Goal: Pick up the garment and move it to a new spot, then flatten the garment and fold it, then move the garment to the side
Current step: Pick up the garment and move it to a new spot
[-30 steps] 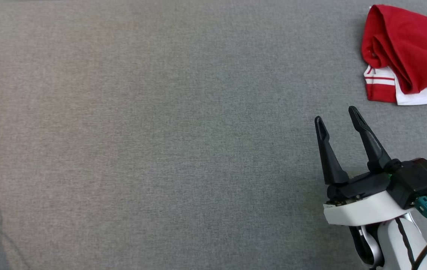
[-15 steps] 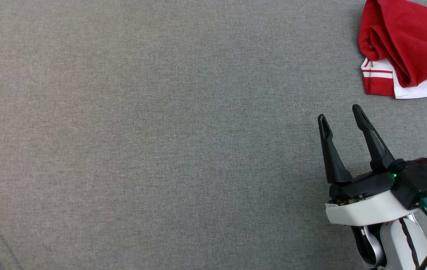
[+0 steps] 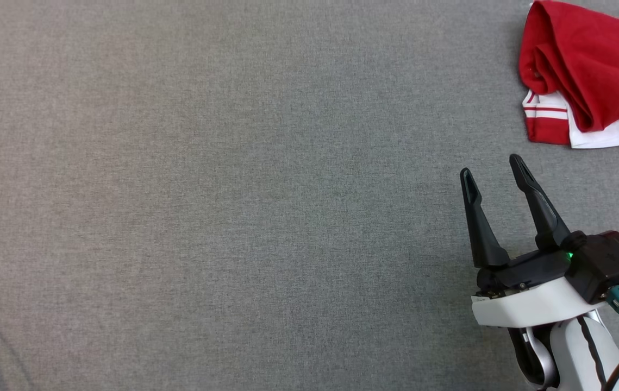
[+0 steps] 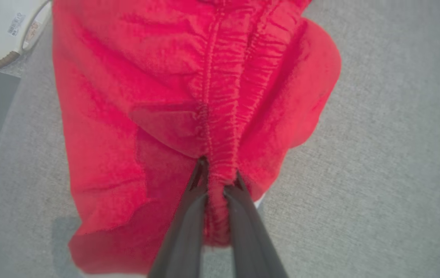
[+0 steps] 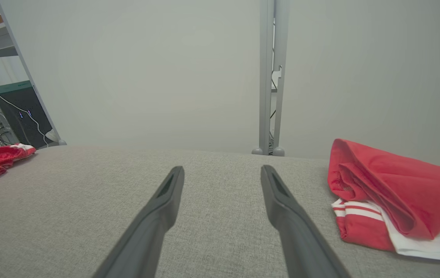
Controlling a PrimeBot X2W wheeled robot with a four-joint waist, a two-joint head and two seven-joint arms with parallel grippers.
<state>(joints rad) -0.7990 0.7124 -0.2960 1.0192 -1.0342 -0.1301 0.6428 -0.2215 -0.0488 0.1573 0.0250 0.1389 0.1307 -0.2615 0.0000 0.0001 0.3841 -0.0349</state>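
- Pinching the gathered waistband [image 4: 223,96] of the red garment [image 4: 158,77], the left gripper [image 4: 220,170] has its fingers drawn narrow on a ridge of elastic; the cloth bulges out on both sides of them.
- Seen from the head, the garment is a sliver of red at the far left edge of the grey cloth surface [image 3: 287,190], well apart from everything else; whether it is clear of the surface I cannot tell.
- The right gripper [image 3: 489,164] hovers over bare surface at the lower right, spread wide and holding nothing; a folded red and white pile [image 3: 586,70] lies near it at the upper right.
- Risk, as I judge it: the hold is on one narrow bunch of elastic only, so a quick swing toward the middle could pull the band out from between the fingers; the loose body may also drag and twist, landing crumpled and harder to flatten.
- A second risk: setting the garment down too near the folded pile would mix the two; the open middle looks the safer spot.
- In the left wrist view the waistband's seam runs straight on from the fingers, up that view; the garment's long axis follows the same line, with the held end nearest the gripper.
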